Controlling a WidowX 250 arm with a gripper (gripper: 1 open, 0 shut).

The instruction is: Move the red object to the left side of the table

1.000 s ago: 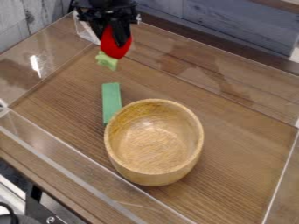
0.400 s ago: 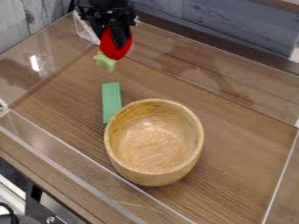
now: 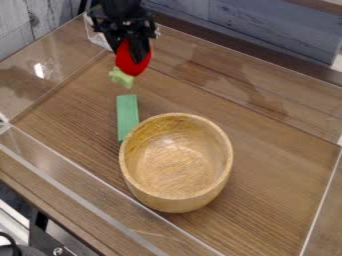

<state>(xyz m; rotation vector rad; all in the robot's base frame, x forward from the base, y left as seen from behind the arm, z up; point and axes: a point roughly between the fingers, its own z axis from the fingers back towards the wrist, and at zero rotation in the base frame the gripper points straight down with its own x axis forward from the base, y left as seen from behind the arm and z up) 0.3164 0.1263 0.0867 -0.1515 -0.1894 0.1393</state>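
Claw [image 3: 130, 50], black and pointing steeply downward, is closed on the red object [image 3: 131, 57], a small glossy red toy fruit whose light-green leafy end hangs at the bottom. Its dark fingers press against the upper part of the fruit, and the mounting above them runs out of the top edge of the view.

Places are given relative to the wooden bowl [image 3: 177, 161], a round, light-coloured vessel standing upright in the near half of the table [image 3: 254, 95]. The red object hangs beyond the bowl and toward its left, well apart from the rim, over the far-left part of the table. Whether the leafy end touches the wood cannot be told from this single view (it appears to hang just above the surface). A green rectangular block [image 3: 127, 116] lies flat on the table just beside the bowl's far-left rim, its long axis running away from the camera; its near end comes close to the rim, and its far end lies below the leafy end of the fruit in the picture, with a small gap between them.

The table has a brown wood-grain top and is bordered by clear acrylic walls [image 3: 38, 75], which show pale reflections to the left of the bowl and along the near edge. Beyond the far wall a grey planked surface is visible.
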